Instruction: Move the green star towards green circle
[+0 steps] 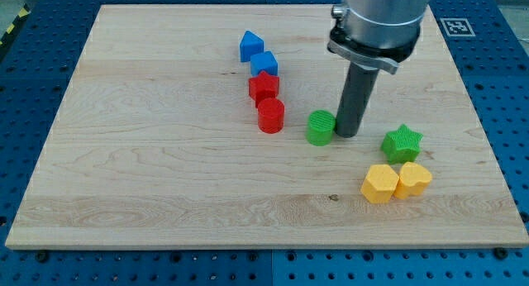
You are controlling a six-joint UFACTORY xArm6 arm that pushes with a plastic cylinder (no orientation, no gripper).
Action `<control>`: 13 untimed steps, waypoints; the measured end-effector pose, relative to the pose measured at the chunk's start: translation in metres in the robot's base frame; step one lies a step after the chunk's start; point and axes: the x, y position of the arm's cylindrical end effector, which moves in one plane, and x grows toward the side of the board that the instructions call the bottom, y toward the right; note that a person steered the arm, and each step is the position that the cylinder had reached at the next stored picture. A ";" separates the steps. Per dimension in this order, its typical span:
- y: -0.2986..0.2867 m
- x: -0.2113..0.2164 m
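My tip (347,135) rests on the desk (149,187) just right of the green circle (321,127), seemingly touching it. The tool is a bare rod holding nothing. The green star (402,143) lies to the tip's right and slightly lower, near the yellow blocks (397,182). To push it leftward, the tip must first get round to its right side.

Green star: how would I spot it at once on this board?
Start at the wooden board and go to its right side, past my tip and the green circle. The green star sits just above two yellow blocks; it alone is green with points.
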 end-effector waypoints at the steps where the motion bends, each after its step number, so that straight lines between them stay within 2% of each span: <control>1: -0.026 0.000; 3: -0.055 0.002; 4: -0.020 -0.001; 7: 0.179 -0.001; 8: 0.189 0.017; 12: 0.054 0.022; 13: 0.050 0.022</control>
